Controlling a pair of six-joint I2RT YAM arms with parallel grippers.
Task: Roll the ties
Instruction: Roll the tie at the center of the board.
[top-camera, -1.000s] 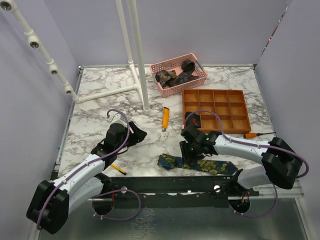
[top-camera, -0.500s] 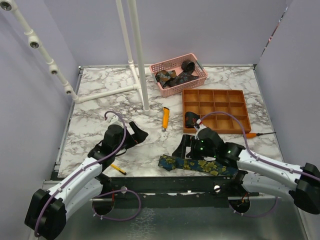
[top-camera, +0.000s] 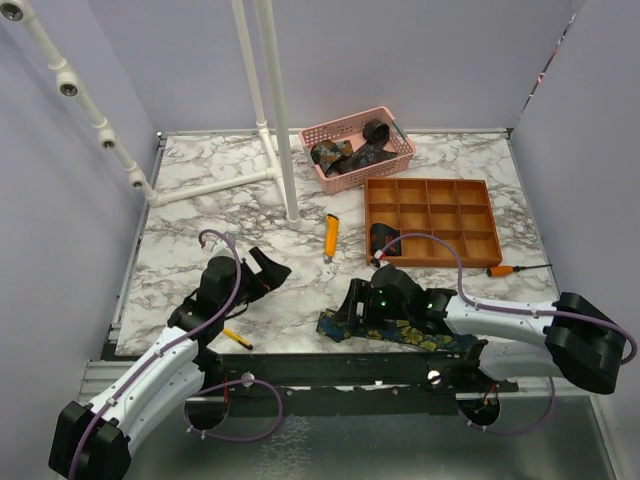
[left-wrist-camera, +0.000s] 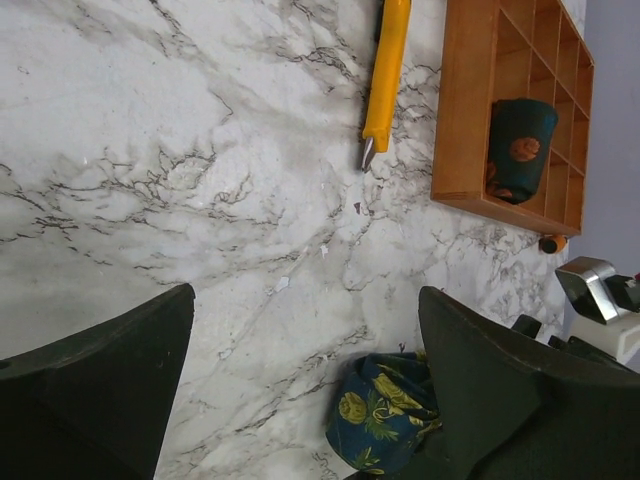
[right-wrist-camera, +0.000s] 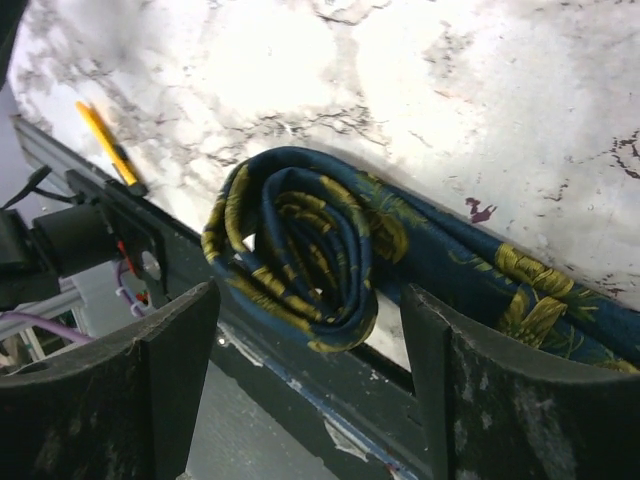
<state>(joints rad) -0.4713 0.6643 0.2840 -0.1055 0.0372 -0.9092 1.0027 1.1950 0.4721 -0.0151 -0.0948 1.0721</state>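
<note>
A navy tie (top-camera: 420, 333) with yellow-green flowers lies along the table's near edge. Its left end is wound into a loose coil (right-wrist-camera: 295, 245), which also shows in the left wrist view (left-wrist-camera: 380, 415). My right gripper (top-camera: 350, 305) hangs over that coil, open, its fingers standing either side with gaps (right-wrist-camera: 308, 300). My left gripper (top-camera: 265, 270) is open and empty (left-wrist-camera: 305, 300), left of the coil and apart from it. Another coiled tie (top-camera: 383, 240) stands in the orange tray (top-camera: 480, 225). More ties (top-camera: 350, 152) lie in the pink basket (top-camera: 400, 150).
An orange-yellow utility knife (top-camera: 330, 235) lies mid-table, also seen in the left wrist view (left-wrist-camera: 388, 70). A yellow pencil (top-camera: 237, 338) lies near the left arm, an orange-handled tool (top-camera: 505, 270) beside the tray. White pipe stand (top-camera: 285, 150) at the back left. The dark rail (right-wrist-camera: 330, 400) borders the near edge.
The right gripper has slid left along the tie to its coiled end and opened wide. The left gripper has opened too and drawn back a little.
</note>
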